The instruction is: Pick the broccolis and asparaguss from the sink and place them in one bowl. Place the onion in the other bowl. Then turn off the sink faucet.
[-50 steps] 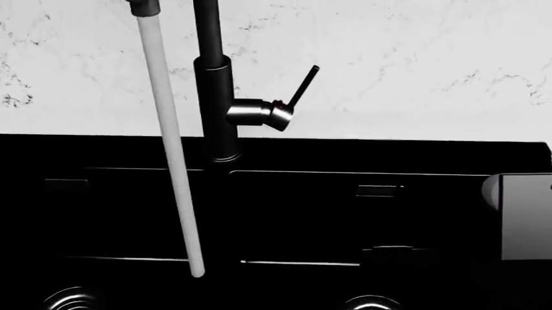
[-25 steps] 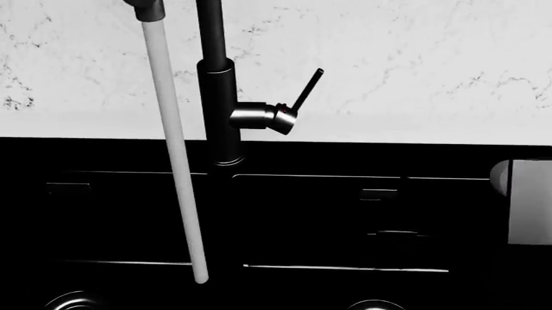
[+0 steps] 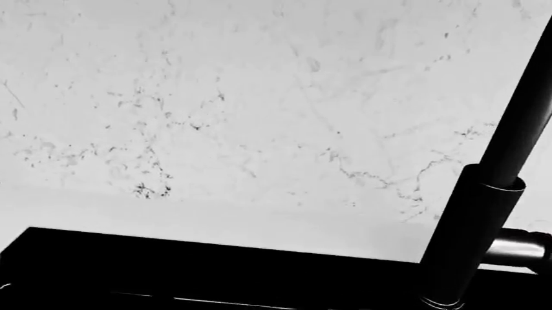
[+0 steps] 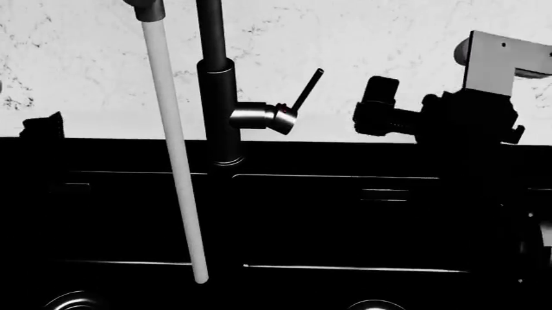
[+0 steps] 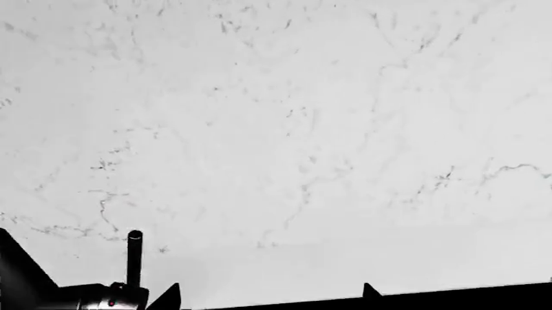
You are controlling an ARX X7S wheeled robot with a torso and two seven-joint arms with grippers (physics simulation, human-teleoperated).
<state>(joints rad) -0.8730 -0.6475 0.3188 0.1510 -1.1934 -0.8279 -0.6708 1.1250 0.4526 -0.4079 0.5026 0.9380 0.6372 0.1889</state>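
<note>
The sink faucet [image 4: 217, 97] stands upright at the back of the black sink [image 4: 328, 219], against a white marbled wall [image 4: 414, 39]. A pale stream of water [image 4: 175, 155] runs down into the basin beside it. Its thin lever [image 4: 306, 89] tilts up from the steel-grey joint [image 4: 258, 117]. The right gripper [image 4: 379, 106] hangs level with the lever, just beside it but apart; how far its fingers are open cannot be told. The left gripper's fingers are out of sight.

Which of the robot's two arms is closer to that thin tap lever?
The right arm, raised on the lever's side of the faucet. It stands apart from the lever, not touching. The left arm shows only as a dark tip at the far edge.
</note>
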